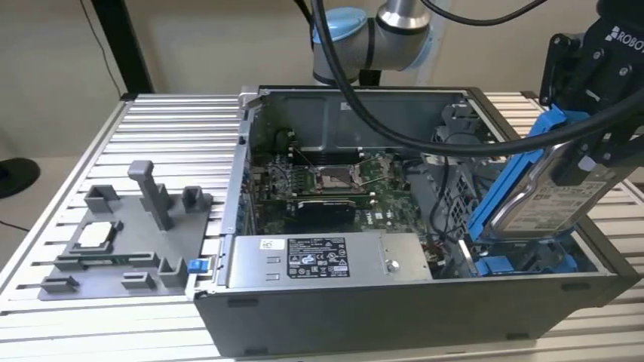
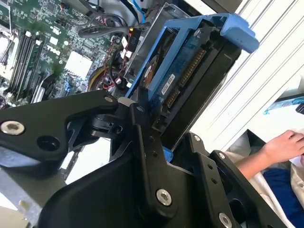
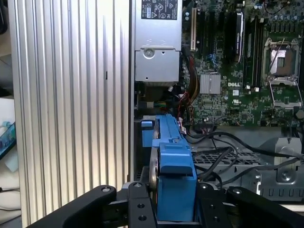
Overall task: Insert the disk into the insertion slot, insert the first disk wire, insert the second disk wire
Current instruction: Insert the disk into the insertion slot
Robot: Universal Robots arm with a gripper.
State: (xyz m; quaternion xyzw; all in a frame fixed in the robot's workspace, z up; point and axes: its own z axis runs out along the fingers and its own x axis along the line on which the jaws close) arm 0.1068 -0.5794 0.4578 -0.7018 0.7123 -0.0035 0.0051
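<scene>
The hand [image 1: 592, 157] pinches the tilted silver disk [image 1: 544, 202], white-labelled and blue-framed, over the insertion slot [image 1: 518, 262] at four o'clock of the case [image 1: 403, 320].

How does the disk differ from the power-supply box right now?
The disk stands tilted in a blue frame, gripped by the end effector; the power-supply box lies flat in the case, frameless and untouched. Both are metal with printed labels.

Silver disk [image 1: 548, 200], bright blue frame [image 1: 508, 177], black fingers [image 3: 140, 209], green motherboard [image 3: 237, 95], ribbed silver table [image 1: 171, 128]
</scene>
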